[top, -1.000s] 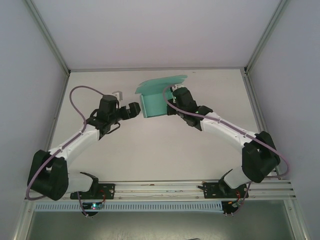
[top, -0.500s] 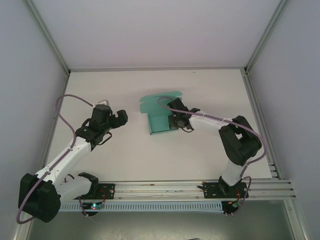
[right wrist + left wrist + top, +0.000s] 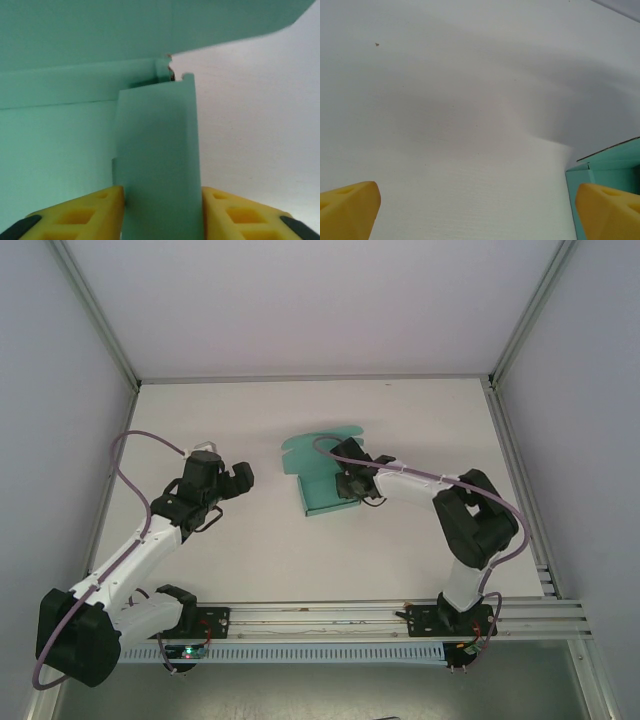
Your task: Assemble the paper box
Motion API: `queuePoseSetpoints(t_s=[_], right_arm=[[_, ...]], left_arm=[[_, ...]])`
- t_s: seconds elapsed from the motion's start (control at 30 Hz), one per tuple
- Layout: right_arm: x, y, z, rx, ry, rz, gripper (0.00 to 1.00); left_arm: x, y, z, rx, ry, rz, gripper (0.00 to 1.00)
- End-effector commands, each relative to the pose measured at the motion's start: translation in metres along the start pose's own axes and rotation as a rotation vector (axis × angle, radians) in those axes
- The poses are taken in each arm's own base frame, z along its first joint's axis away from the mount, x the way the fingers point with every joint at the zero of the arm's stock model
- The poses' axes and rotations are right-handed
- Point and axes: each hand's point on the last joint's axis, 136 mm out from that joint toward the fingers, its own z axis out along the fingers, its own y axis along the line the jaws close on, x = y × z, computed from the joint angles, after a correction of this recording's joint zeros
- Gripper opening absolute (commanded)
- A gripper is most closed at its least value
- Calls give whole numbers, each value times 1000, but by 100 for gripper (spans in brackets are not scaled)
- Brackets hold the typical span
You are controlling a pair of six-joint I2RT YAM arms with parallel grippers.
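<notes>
Paper box: The teal-green paper box (image 3: 318,492) is found lying on the white table (image 3: 300,560), somewhat behind mid-table and right of centre. A wide flap with rounded corners is spread out at its far side.
Right gripper: The right gripper (image 3: 346,484) is placed at the right edge of the box. In the right wrist view the gripper (image 3: 162,212) is seen with its yellow fingers (image 3: 95,210) parted. A side flap (image 3: 157,150) of the paper box (image 3: 60,150) stands between them and fills the gap. Whether the pads press on that flap cannot be told.
Left gripper: The left gripper (image 3: 242,476) is held over bare table, to the left of the box and well apart from it. It is released. In the left wrist view the gripper (image 3: 480,215) is seen with its yellow fingertips (image 3: 347,210) spread to the two lower corners, with nothing but table between them.
Box from the left wrist: A teal corner of the paper box (image 3: 612,167) is noted at the right edge, just behind the right-hand fingertip.
</notes>
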Motion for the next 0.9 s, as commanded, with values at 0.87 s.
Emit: queuePoseSetpoints(t_s=[0.87], right_arm=[[-6,-4,12,-297,69,11,49]], left_arm=[[9,-8,22,24,85,24,100]])
